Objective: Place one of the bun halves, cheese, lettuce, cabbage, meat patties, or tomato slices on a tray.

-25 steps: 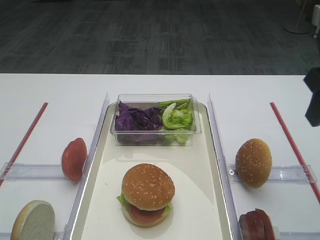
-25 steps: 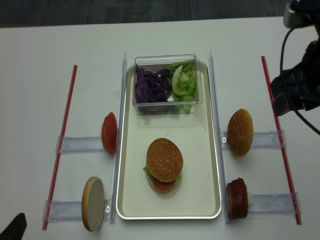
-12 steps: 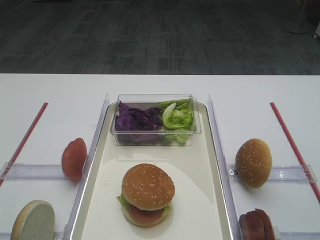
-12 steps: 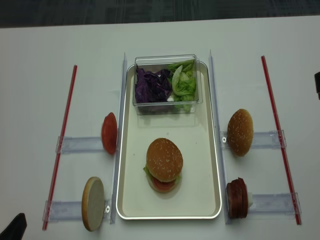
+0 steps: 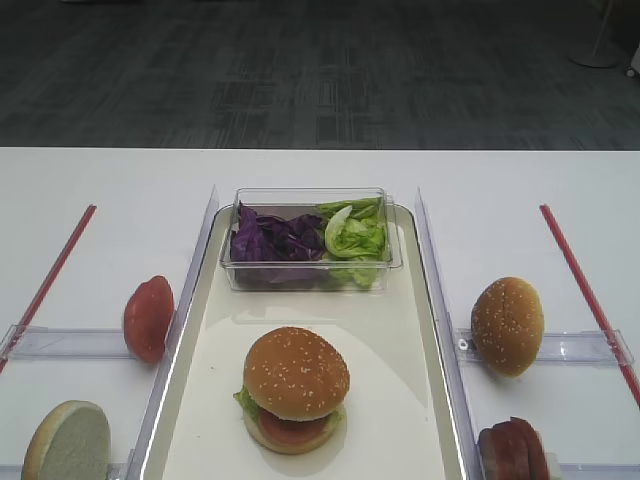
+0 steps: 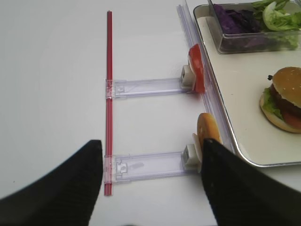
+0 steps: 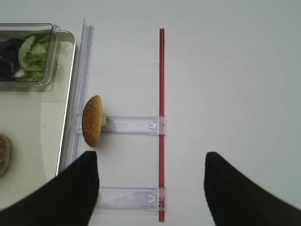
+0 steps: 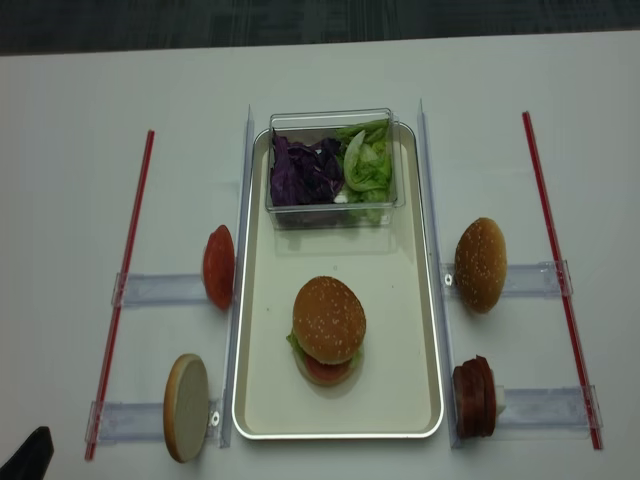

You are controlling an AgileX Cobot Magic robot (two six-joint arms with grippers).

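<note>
Sesame bun half [image 8: 329, 318] atop burger, seemingly

1. Right gripper [image 7: 150, 188] hung above the table with its two dark fingers [image 7: 70, 193] spread wide apart, nothing between them.
2. Left gripper [image 6: 150, 188] likewise stood parted and empty; one finger [image 8: 28, 455] showed at the overhead view's lower-left corner.

White table [image 8: 70, 90], tray [image 8: 420, 300], red strips [image 8: 125, 275]
</note>
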